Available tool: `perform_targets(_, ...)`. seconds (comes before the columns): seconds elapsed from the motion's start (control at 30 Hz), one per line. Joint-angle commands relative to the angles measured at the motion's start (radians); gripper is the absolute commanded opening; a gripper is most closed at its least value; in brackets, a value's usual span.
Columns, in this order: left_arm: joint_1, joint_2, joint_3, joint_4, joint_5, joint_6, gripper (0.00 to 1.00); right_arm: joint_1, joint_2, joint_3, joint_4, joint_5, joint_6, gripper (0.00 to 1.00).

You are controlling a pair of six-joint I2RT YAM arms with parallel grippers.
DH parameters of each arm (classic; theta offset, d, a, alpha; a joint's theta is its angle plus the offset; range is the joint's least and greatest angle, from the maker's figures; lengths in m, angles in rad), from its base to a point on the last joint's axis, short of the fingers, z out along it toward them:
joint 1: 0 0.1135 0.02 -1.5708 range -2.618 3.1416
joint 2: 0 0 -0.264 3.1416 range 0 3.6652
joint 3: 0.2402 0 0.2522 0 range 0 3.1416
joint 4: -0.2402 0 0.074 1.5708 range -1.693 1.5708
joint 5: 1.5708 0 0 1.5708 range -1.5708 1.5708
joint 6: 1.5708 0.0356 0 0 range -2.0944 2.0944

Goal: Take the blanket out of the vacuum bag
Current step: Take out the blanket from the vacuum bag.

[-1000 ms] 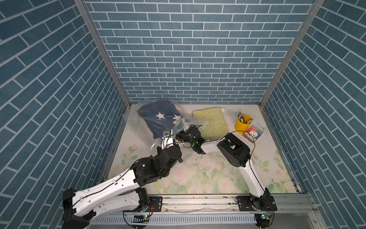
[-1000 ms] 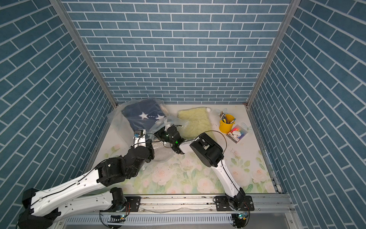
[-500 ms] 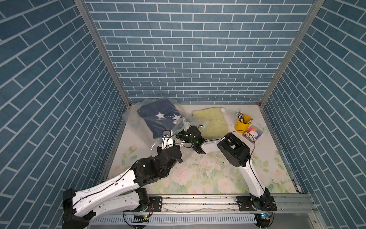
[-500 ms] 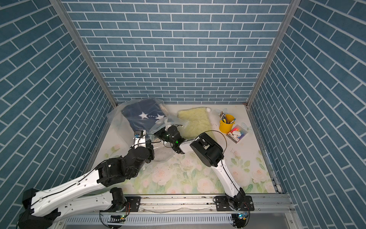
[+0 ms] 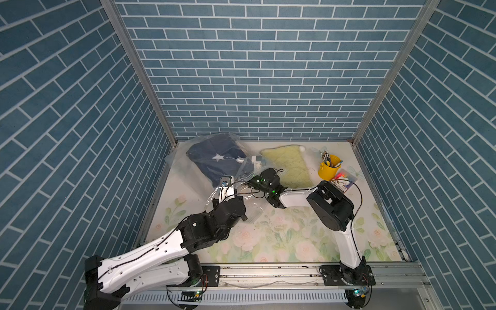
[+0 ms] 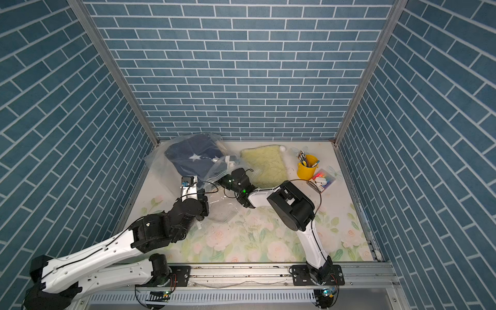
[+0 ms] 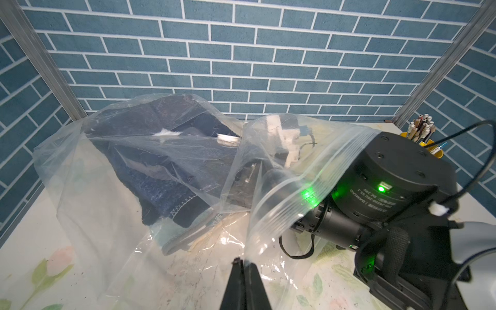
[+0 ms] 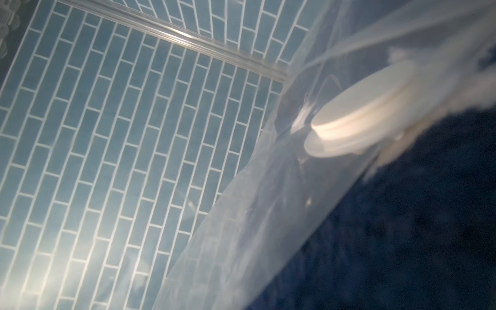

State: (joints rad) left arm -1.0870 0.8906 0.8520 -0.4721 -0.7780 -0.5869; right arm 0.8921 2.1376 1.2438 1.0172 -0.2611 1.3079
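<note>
The vacuum bag point(image 5: 178, 163) point(image 6: 157, 165), clear and crinkly, lies at the back left with the navy star-patterned blanket point(image 5: 214, 158) point(image 6: 192, 155) inside it. My left gripper point(image 7: 244, 261) is shut on the bag's point(image 7: 94, 188) front edge beside its zip strip. My right gripper point(image 5: 245, 166) reaches in through the bag's mouth, up against the blanket point(image 7: 161, 166). Its fingers show in no view and it is shut; whether cloth is between them I cannot tell. The right wrist view shows the white valve cap point(image 8: 362, 112) and the blanket point(image 8: 402, 228) very close.
A pale yellow-green fleece mat point(image 5: 290, 166) lies right of the bag. A yellow cup of pens point(image 5: 329, 171) and a small tray of coloured bits point(image 5: 342, 185) stand at the back right. Brick-pattern walls close three sides of the floral table point(image 5: 281, 236).
The right gripper has closed inside the bag. It has risen a little, the left arm stays where it was, and the left gripper keeps its hold on the bag's edge.
</note>
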Motion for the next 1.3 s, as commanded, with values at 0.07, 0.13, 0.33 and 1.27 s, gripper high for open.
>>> perform_targets(0.07,-0.003,0.008,0.022,0.007,0.000,0.000,0.00,-0.005,0.064,0.051,0.032,-0.026,-0.002,0.09)
perform_targets(0.13,-0.002,0.007,0.024,0.003,0.002,-0.004,0.00,-0.010,0.109,0.081,0.019,-0.030,0.004,0.16)
perform_targets(0.33,-0.002,-0.001,0.022,-0.004,-0.003,-0.005,0.00,-0.018,0.136,0.090,-0.042,-0.007,0.002,0.44)
perform_targets(1.27,-0.002,-0.008,-0.010,0.011,-0.016,0.006,0.00,-0.039,0.100,0.065,-0.136,-0.043,-0.042,0.73)
